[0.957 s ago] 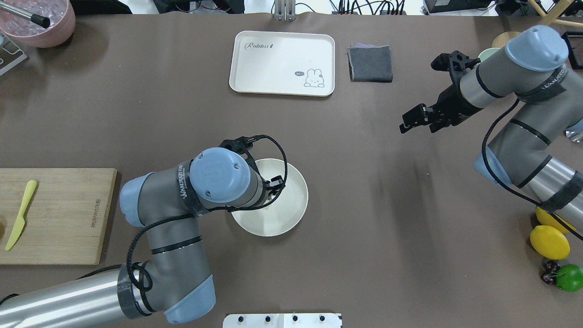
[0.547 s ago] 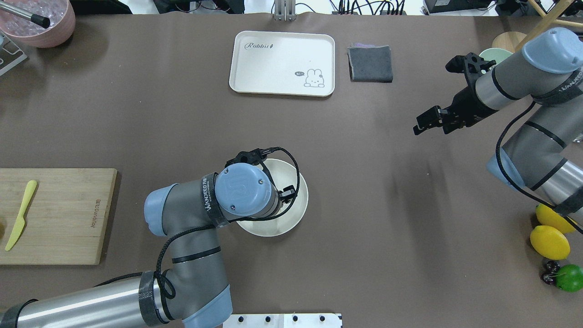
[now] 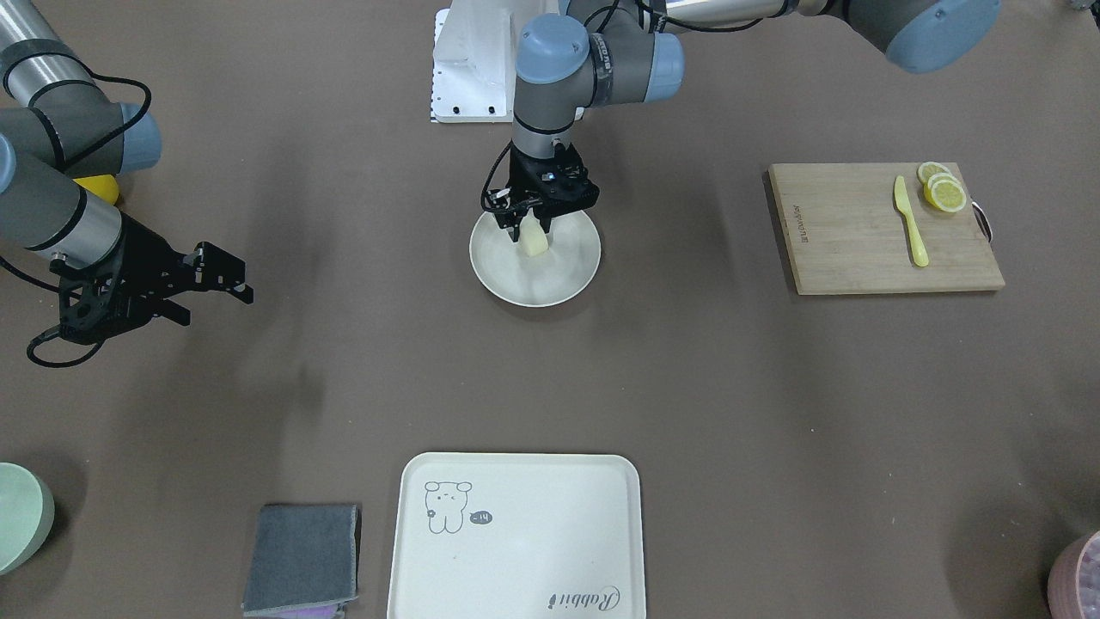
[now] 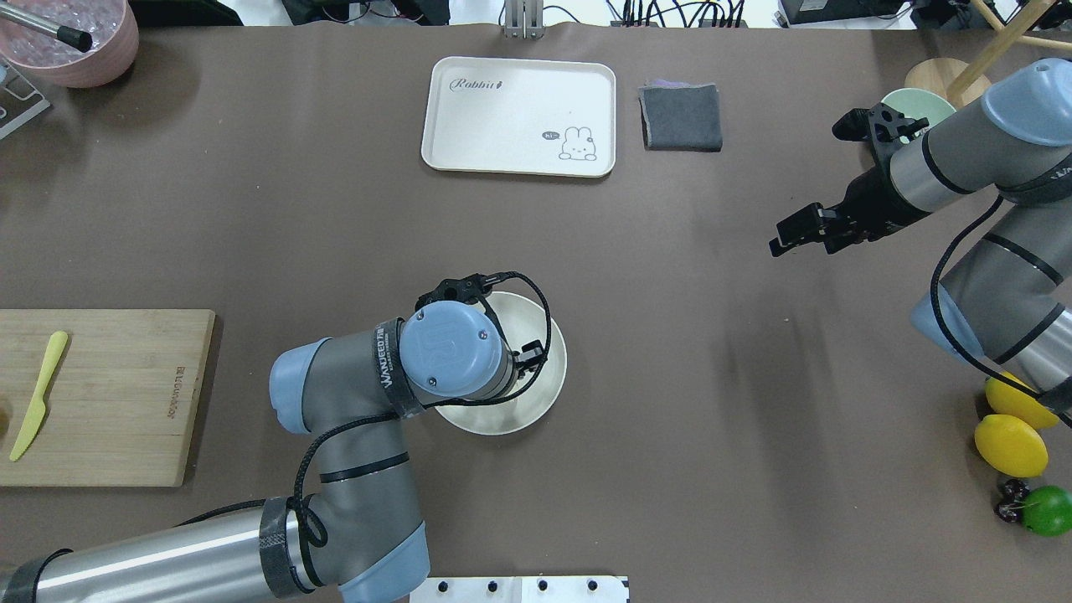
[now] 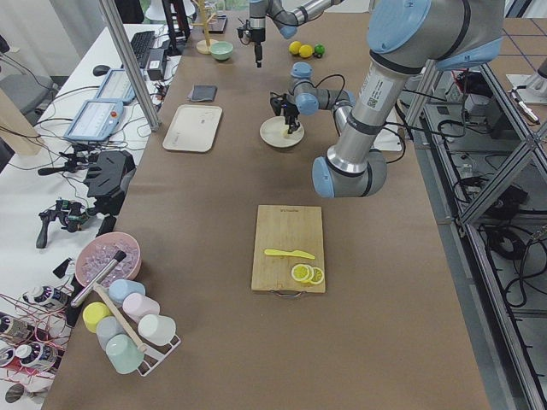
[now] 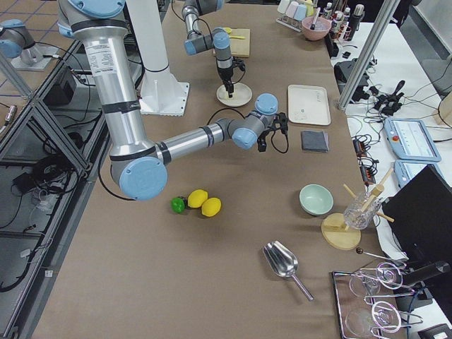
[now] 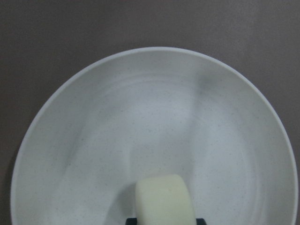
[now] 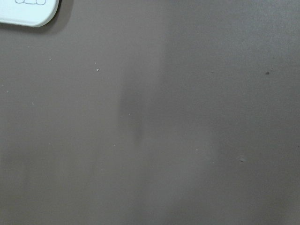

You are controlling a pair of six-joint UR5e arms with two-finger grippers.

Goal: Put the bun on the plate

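Observation:
The bun (image 3: 534, 242), a small pale cream lump, rests between the opened fingers of my left gripper (image 3: 534, 228), on the near-robot half of the round cream plate (image 3: 537, 279). In the left wrist view the bun (image 7: 164, 199) fills the bottom centre, with the plate (image 7: 140, 108) below it. From overhead my left wrist covers the bun and much of the plate (image 4: 544, 389). My right gripper (image 4: 783, 237) hovers open and empty far to the right, also seen from the front as my right gripper (image 3: 239, 282).
A rabbit tray (image 4: 519, 117) and a folded grey cloth (image 4: 681, 117) lie at the far side. A cutting board (image 4: 109, 398) with a yellow knife (image 4: 33, 406) is at left. Lemons (image 4: 1011, 444), a green fruit (image 4: 1047, 509) and a green bowl (image 4: 917, 102) sit at right.
My left arm moved right over the plate and then held still. My right arm drew back to the right and a little nearer, its gripper still open.

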